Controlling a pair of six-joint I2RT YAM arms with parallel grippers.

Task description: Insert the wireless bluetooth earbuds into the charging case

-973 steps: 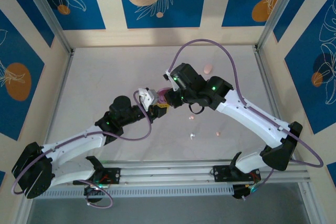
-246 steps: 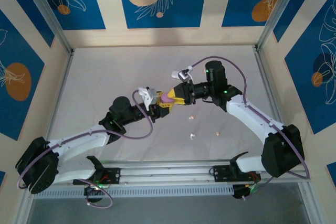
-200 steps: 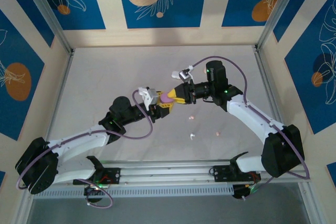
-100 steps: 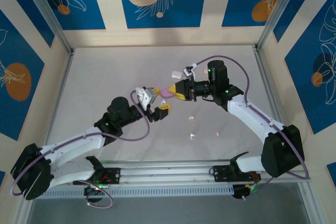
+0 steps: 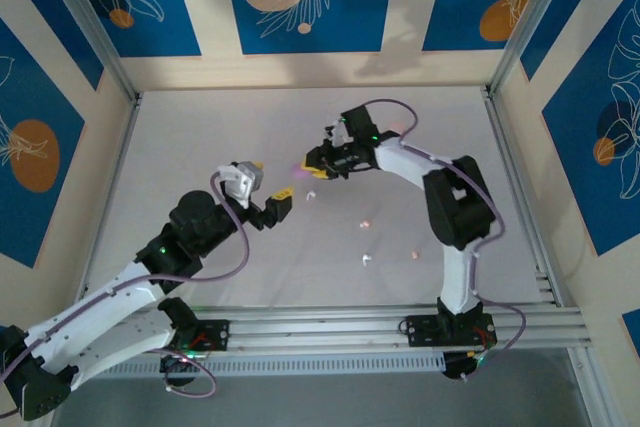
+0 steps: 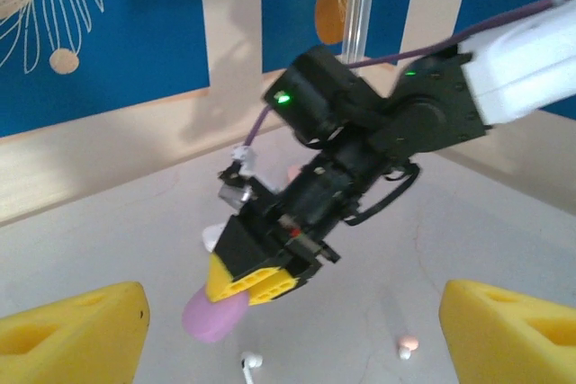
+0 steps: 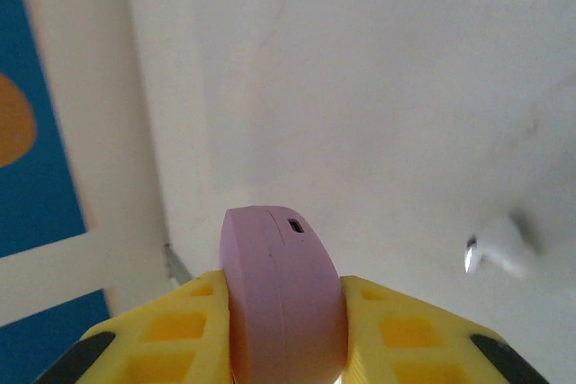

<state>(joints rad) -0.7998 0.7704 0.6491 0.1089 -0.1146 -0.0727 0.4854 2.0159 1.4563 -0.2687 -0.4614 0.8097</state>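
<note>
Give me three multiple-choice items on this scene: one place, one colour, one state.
1. Where is the purple case? A on the table; B in the right gripper; C on the rail.
2. What colour are the right fingers? A yellow; B blue; C white.
3. The left gripper is: A shut on a bud; B shut on nothing; C open, empty.
Key: B, both fingers clamp it; A, they show yellow in the wrist view; C, its fingers stand wide apart with nothing between.
</note>
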